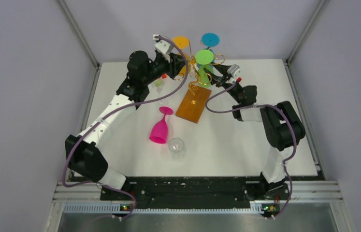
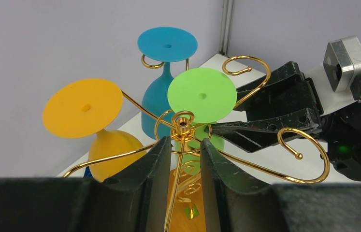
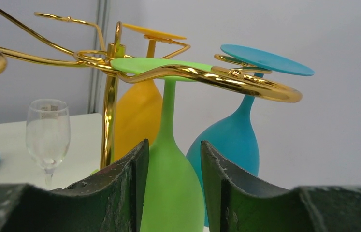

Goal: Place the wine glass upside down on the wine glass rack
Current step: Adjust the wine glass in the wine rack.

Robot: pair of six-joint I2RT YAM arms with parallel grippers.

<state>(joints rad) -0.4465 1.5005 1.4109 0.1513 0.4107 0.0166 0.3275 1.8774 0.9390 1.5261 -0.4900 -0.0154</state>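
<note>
Grey walls box in a white table (image 1: 246,140), and at its far middle is the job in hand. The green glass (image 3: 171,193) hangs upside down, its foot flat on top of one curled arm of the rack (image 2: 182,123) and its stem dropping through below the wire. My right gripper (image 3: 174,145) has the bowl between its fingers, which are not yet closed on it. My left gripper (image 2: 185,141) straddles one of the rack's arms, short of the hub, jaws partly closed. The gap looks wider than the wire, so I cannot tell if it really grips or only brackets it. An orange glass (image 2: 82,107) and a blue glass (image 2: 167,44) hang on the far arms. Nearer me a pink glass (image 1: 160,128) and a clear glass (image 1: 176,147) lie on the table, left of the wooden base (image 1: 194,104). I judge this to be the reach to grasp the green glass. Next I should confirm that the foot bears on the wire, then close the right fingers evenly. Once I have let go again, I back out low and to the right, dragging neither the bowl nor the curl beside it, since the light rack could tip.
</note>
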